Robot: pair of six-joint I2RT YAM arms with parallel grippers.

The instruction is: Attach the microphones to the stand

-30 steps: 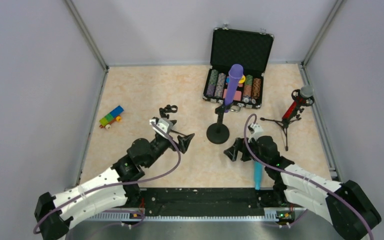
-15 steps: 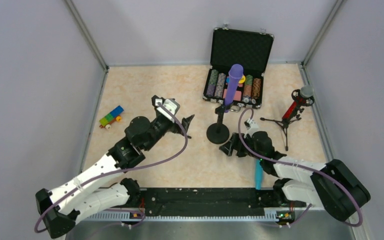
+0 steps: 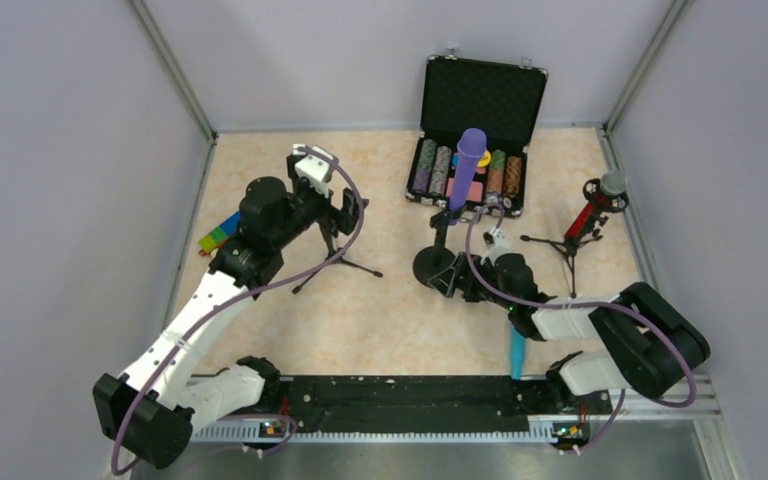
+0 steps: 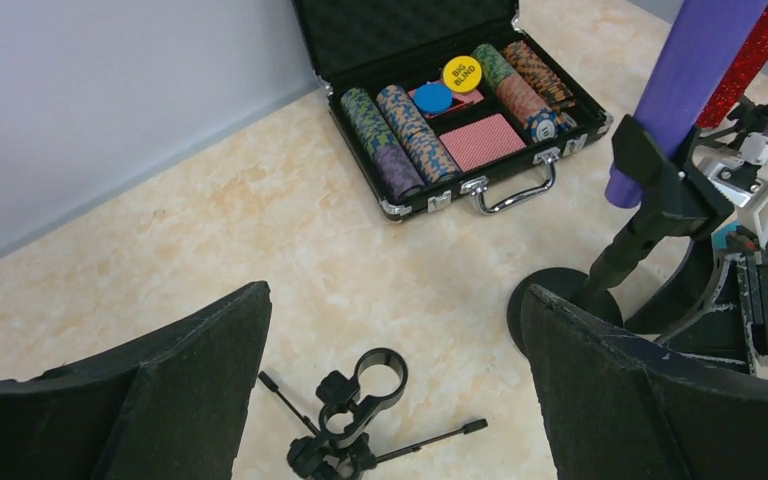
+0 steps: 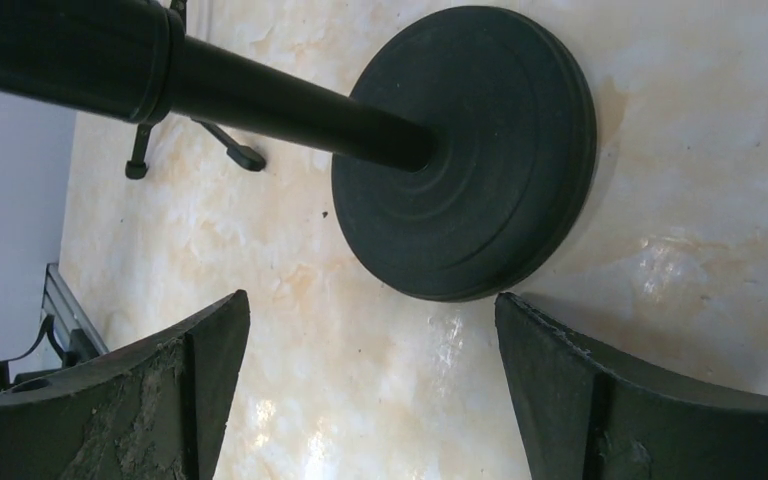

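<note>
Soft, even light from above, bright right across the table point(image 3: 380, 320), no hard shadows anywhere. The top view is sharp, with the wall posts point(image 3: 173, 70) splaying outward at the edges. Left wrist now: the case point(image 4: 440, 90) is crisp, while the left fingers point(image 4: 180, 400) loom big, dark and a touch soft. Right wrist: white glare on the table beside the stand base point(image 5: 480, 150), a faint shadow hugging its rim, and the right fingers point(image 5: 150, 400) in shade.

"BIG BLIND" on yellow chip point(image 4: 461, 73) in poker case point(image 4: 360, 25).
</note>
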